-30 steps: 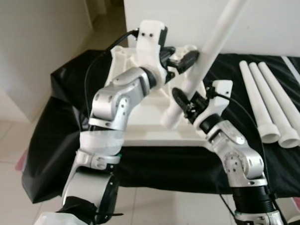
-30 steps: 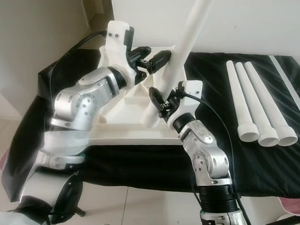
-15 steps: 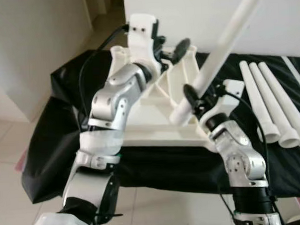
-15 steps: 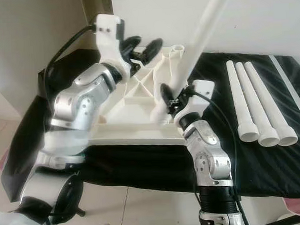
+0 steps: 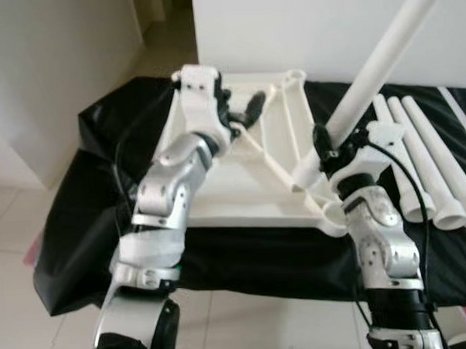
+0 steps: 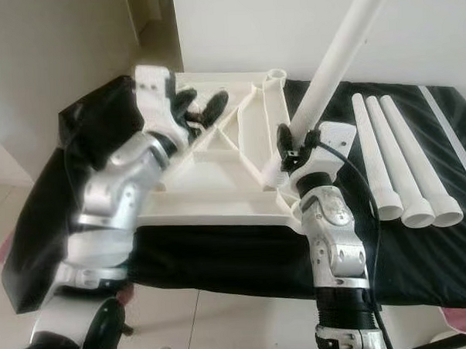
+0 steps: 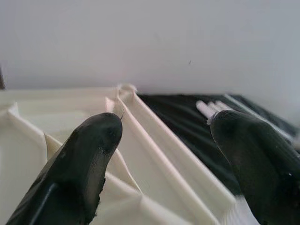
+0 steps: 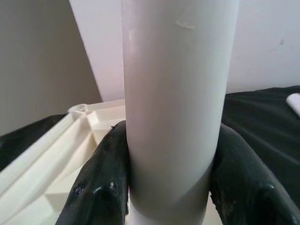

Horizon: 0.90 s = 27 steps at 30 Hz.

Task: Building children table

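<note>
The right gripper (image 5: 322, 150) is clamping a white table leg (image 5: 375, 68) near its lower end, just above the near right corner of the upturned white tabletop (image 5: 242, 197). The leg's long axis is running from there up, far and to the right. The left gripper (image 6: 201, 106) is hovering spread wide over the tabletop's far left ribs. Three spare legs (image 6: 387, 164) are lying on the black cloth (image 6: 422, 243) at the right, lengthwise near to far.
</note>
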{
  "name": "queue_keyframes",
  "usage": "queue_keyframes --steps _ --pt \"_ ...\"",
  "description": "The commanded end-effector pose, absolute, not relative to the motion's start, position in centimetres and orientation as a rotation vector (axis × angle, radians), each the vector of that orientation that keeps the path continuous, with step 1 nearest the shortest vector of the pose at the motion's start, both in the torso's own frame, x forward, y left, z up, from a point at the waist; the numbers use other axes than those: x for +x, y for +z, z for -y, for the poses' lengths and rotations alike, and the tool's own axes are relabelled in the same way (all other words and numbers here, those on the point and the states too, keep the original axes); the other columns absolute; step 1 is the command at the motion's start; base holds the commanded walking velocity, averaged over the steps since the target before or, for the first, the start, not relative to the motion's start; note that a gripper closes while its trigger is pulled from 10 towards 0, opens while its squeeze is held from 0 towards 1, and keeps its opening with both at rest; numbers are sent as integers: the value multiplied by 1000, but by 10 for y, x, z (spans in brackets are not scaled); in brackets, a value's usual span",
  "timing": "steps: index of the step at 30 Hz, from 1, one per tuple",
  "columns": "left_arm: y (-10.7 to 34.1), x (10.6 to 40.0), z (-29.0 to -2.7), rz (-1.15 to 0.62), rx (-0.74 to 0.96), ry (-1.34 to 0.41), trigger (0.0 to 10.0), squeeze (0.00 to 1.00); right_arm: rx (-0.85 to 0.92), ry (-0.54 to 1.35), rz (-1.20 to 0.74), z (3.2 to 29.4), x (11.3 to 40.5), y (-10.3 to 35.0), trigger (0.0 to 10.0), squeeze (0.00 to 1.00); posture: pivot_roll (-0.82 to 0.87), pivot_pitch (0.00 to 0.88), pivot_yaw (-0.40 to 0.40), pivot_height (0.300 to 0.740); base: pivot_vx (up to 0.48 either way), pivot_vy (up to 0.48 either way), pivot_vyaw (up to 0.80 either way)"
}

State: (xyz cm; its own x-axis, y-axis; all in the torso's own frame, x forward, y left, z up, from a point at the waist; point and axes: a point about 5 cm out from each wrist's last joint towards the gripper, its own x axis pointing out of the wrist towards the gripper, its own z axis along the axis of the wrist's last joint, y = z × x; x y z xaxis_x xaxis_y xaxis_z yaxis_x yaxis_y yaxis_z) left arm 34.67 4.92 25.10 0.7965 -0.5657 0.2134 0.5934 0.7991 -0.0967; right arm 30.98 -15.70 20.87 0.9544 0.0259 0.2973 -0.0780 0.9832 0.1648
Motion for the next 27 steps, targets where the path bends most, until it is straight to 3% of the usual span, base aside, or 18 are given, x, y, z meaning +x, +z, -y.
queue_keyframes --steps 1,10,27 --pt "253 344 -47 205 -133 -620 10000 0 151 40 318 159 309 209 10000 0 -36 14 0 740 0 0 0" --pt "239 333 -39 261 -31 -654 10000 0 9 -50 369 163 306 208 10000 0 -31 12 -6 740 0 0 0" --pt "195 277 -28 274 199 -1100 10000 0 -63 -89 403 161 299 204 10000 0 -34 29 -1 740 0 0 0"
